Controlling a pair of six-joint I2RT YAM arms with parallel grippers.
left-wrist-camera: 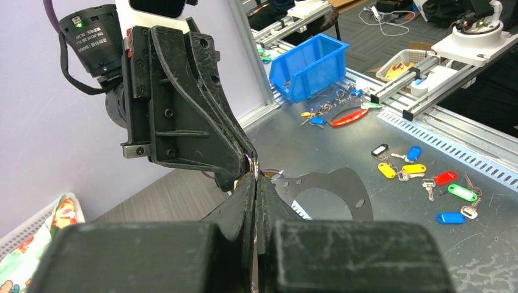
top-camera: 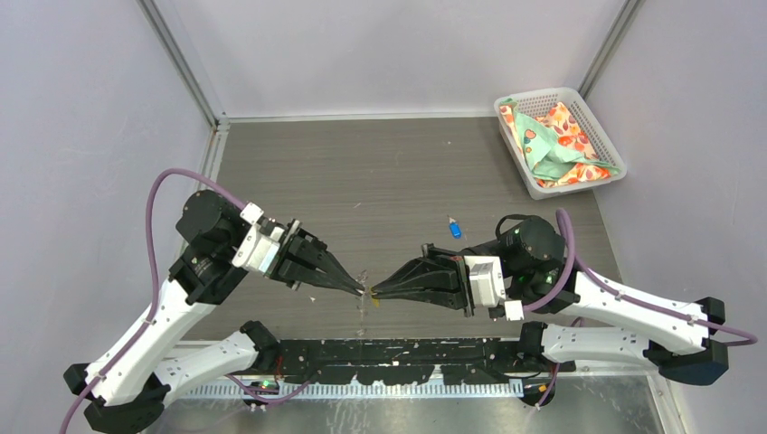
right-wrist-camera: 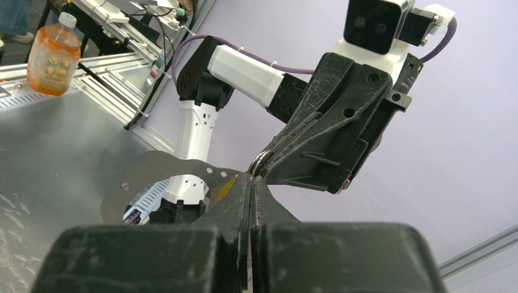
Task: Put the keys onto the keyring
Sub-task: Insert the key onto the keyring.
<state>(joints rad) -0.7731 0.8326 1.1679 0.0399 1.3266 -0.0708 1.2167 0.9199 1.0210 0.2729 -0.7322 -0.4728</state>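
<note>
Keyring (right-wrist-camera: 259, 160) sits where left pincer (top-camera: 359, 289) and right pincer (top-camera: 378, 292) meet, both clamped shut; which grips it is unclear. Blue key (top-camera: 454, 228) lies beyond right pincer.

pale lilac walls (top-camera: 389, 54), dark wood-grain table (top-camera: 380, 172), aluminium corner posts (top-camera: 181, 61), even light

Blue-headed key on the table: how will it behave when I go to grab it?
The blue-headed key lies flat on the table, so it probably slides rather than rolls if nudged. It is tiny, so likely light and rigid; a clumsy pinch could flick it away.
</note>
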